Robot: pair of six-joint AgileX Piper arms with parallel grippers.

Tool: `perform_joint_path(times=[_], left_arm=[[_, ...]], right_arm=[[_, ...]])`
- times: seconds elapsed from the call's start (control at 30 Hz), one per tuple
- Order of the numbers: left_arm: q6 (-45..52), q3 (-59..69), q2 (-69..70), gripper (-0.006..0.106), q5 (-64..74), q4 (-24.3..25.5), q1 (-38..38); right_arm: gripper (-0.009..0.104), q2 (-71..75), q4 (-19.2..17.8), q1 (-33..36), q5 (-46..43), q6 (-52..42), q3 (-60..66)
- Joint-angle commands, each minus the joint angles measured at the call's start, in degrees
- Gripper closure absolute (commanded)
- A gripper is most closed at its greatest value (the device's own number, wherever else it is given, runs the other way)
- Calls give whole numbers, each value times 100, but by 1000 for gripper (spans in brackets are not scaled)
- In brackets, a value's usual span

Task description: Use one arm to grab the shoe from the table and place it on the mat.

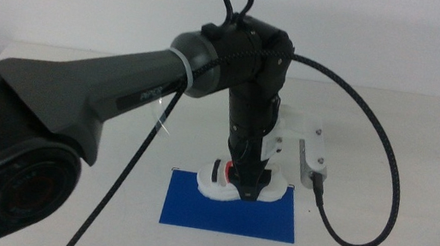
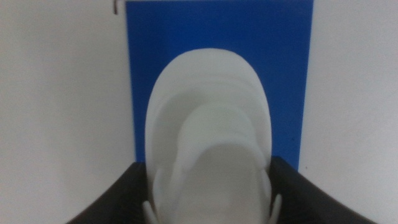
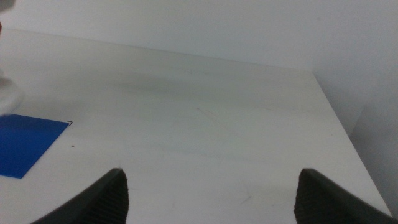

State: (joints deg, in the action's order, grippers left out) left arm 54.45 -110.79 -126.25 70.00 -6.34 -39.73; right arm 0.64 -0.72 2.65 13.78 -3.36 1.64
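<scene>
Smooth white plastic-looking shoe [image 2: 208, 137], flat matt blue mat [image 1: 190, 209], matt white table [image 3: 205, 112].

Black jointed arm [image 1: 121, 92], grey segment, white mount, looped black braided cable [image 1: 373, 136]

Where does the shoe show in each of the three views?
Middle view: shoe low centre, held above the far edge of the mat, under the left gripper.
Left wrist view: shoe fills the centre, over the mat, between the jaws.
Right wrist view: shoe not identifiable.
Shared landmark: the mat.
</scene>
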Motion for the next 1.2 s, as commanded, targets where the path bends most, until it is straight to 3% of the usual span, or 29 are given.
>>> perform_joint_path(times=[0.0,0.57,0.67,0.77,0.83,0.87,1.0,1.17], left_arm=[[-62,-156,273,102,502,-124,-4],[-62,-156,-146,102,507,-54,-4],[-338,-156,-146,98,507,-66,-4],[-407,-156,-146,85,507,-96,-4],[-373,-169,-146,70,507,-103,-4],[-174,-168,-135,41,507,-82,-4],[-167,-168,-110,6,507,-39,-4],[-167,-200,73,7,507,61,-4]], right_arm=[[17,-21,-62,-5,-418,-59,29],[17,-21,-62,-5,-418,-59,29],[17,-21,-62,-5,-418,-59,29],[17,-21,-62,-5,-418,-59,29],[17,-21,-62,-5,-418,-59,29],[17,-21,-62,-5,-418,-59,29],[17,-21,-62,-5,-418,-59,29],[17,-21,-62,-5,-418,-59,29]])
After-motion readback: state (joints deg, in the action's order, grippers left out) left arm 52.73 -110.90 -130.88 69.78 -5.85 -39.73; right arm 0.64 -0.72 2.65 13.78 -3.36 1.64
